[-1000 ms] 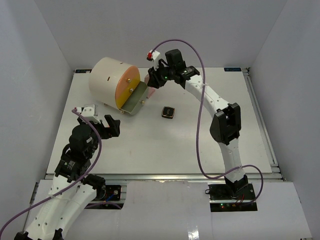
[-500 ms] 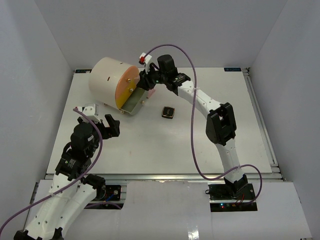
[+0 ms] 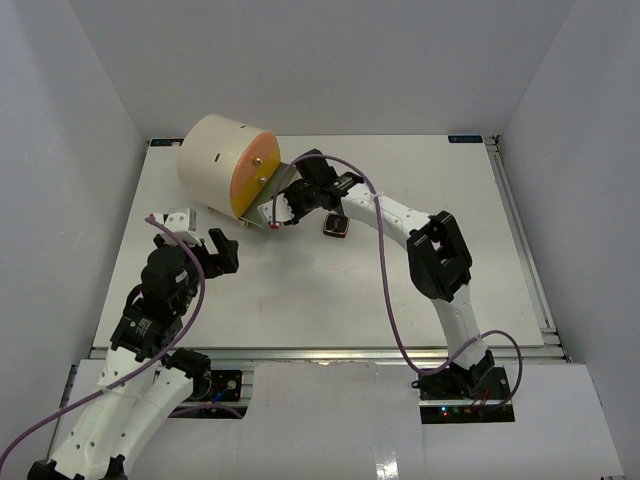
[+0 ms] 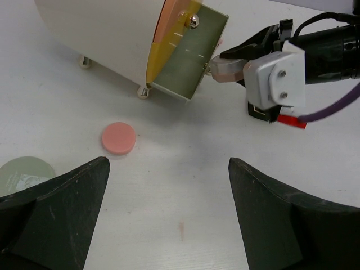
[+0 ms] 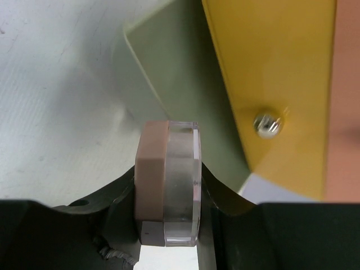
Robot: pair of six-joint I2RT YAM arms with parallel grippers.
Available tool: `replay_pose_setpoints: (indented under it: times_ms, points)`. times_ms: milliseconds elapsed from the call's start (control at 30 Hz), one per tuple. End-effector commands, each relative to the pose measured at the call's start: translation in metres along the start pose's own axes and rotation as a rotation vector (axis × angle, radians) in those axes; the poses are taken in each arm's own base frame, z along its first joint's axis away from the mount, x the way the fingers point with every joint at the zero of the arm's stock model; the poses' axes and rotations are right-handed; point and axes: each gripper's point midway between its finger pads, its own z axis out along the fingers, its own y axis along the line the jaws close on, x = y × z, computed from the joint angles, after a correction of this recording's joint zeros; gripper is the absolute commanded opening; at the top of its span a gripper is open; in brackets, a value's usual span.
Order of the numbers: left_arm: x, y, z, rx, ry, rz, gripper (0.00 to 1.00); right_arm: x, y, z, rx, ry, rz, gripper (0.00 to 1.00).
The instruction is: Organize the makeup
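In the right wrist view my right gripper [image 5: 167,225] is shut on a clear round jar [image 5: 183,180] with a tan-pink base, held on edge right in front of the open green drawer [image 5: 169,73]. The left wrist view shows that jar [image 4: 225,70] beside the drawer [image 4: 188,53]. From above, the right gripper [image 3: 287,203] sits at the drawer mouth. A black-gold square compact [image 3: 337,226] lies on the table just right of it. A pink pad [image 4: 118,138] lies ahead of my open, empty left gripper [image 4: 169,225], which hovers at the left [image 3: 205,245].
The large cream cylinder [image 3: 220,160] with its orange-yellow front [image 3: 258,180] lies on its side at the back left, on small metal feet [image 4: 143,93]. A pale green disc [image 4: 25,171] lies at the left, partly behind my left finger. The right arm's purple cable [image 3: 385,290] loops over the table.
The right arm swung down and leftward from beside the cylinder to the drawer's mouth, with the jar still held. The left arm stayed put.
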Motion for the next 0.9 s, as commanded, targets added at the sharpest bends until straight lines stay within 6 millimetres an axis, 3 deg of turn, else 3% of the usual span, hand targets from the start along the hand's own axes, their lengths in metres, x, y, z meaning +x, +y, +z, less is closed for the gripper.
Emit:
replay_pose_setpoints:
  times_ms: [0, 200, 333, 367, 533, 667, 867]
  points:
    - [-0.014, 0.002, -0.006, -0.008, -0.052, -0.020, 0.98, -0.026, -0.058, -0.020, 0.119, 0.060, -0.295, 0.08]
    - [-0.016, 0.003, -0.010, -0.005, -0.070, -0.024, 0.98, -0.037, -0.058, -0.002, 0.124, 0.092, -0.410, 0.08]
    - [-0.018, 0.004, -0.014, -0.004, -0.087, -0.029, 0.98, -0.029, -0.056, 0.010, 0.123, 0.130, -0.447, 0.13]
    - [-0.018, 0.004, -0.014, -0.004, -0.090, -0.030, 0.98, -0.027, -0.057, 0.011, 0.124, 0.137, -0.451, 0.18]
    - [-0.020, 0.006, -0.017, -0.011, -0.104, -0.038, 0.98, -0.024, -0.057, 0.016, 0.122, 0.144, -0.453, 0.79]
    - [-0.020, 0.006, -0.016, -0.010, -0.104, -0.043, 0.98, -0.026, -0.059, 0.013, 0.130, 0.142, -0.448, 0.88]
    - [-0.013, 0.003, -0.010, -0.004, -0.074, -0.056, 0.98, -0.036, -0.068, -0.007, 0.162, 0.124, -0.417, 0.89]
